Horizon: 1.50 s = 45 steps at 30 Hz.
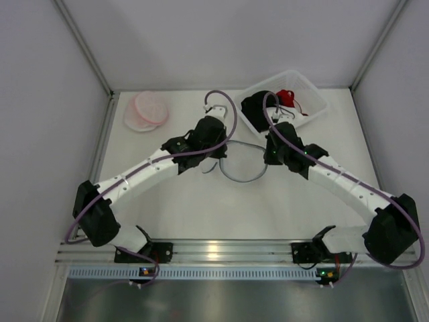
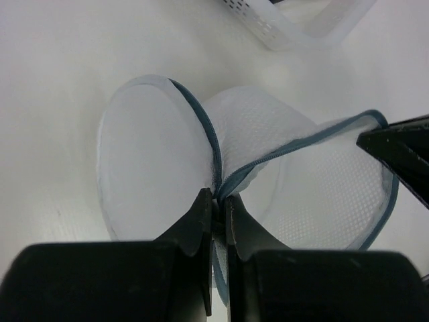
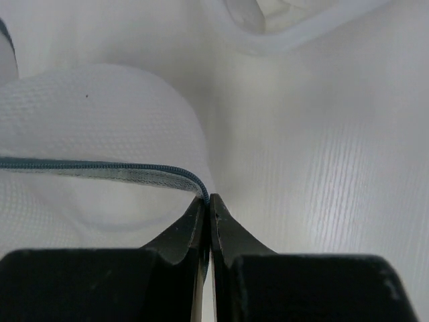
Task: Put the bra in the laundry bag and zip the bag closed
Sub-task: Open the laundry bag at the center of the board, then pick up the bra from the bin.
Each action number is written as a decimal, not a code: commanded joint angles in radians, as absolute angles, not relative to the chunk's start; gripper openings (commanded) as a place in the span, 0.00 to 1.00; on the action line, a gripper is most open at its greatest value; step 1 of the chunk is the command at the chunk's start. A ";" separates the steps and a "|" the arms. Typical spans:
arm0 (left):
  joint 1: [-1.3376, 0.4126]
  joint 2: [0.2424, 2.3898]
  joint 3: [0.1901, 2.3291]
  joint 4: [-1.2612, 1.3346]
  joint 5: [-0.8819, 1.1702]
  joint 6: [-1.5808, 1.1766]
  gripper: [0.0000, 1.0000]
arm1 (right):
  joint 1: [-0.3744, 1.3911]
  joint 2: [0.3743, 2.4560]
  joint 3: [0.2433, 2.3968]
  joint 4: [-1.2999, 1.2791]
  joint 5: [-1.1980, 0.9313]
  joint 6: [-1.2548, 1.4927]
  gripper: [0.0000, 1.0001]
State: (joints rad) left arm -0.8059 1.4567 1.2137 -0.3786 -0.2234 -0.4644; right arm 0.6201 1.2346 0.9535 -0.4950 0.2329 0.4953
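Observation:
The white mesh laundry bag [image 1: 242,165] with a blue-grey zipper rim is held open above the table between my two grippers. My left gripper [image 1: 218,151] is shut on the bag's zipper edge at its left side; in the left wrist view [image 2: 220,198] the rim runs into the closed jaws and the mesh [image 2: 301,194] bulges open behind. My right gripper [image 1: 271,158] is shut on the zipper rim at the bag's right side, as the right wrist view [image 3: 209,200] also shows. A black bra [image 1: 252,106] lies in the white basket [image 1: 315,100] at the back right.
A red garment [image 1: 287,96] lies in the basket beside the bra. A pink and white round item [image 1: 146,111] lies at the back left. The basket's wall shows at the top of the left wrist view [image 2: 268,30] and the right wrist view [image 3: 268,40].

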 commanded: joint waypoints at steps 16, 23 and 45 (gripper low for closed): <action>-0.670 1.502 1.313 -0.747 -0.209 -0.541 0.00 | 0.609 1.512 1.307 -0.351 -0.006 0.492 0.02; -0.640 1.483 1.267 -0.697 -0.253 -0.541 0.00 | 0.595 1.606 1.338 -0.368 -0.048 0.460 0.23; -0.626 1.499 1.239 -0.614 -0.209 -0.537 0.00 | 0.337 1.871 1.750 -0.325 0.113 0.502 0.79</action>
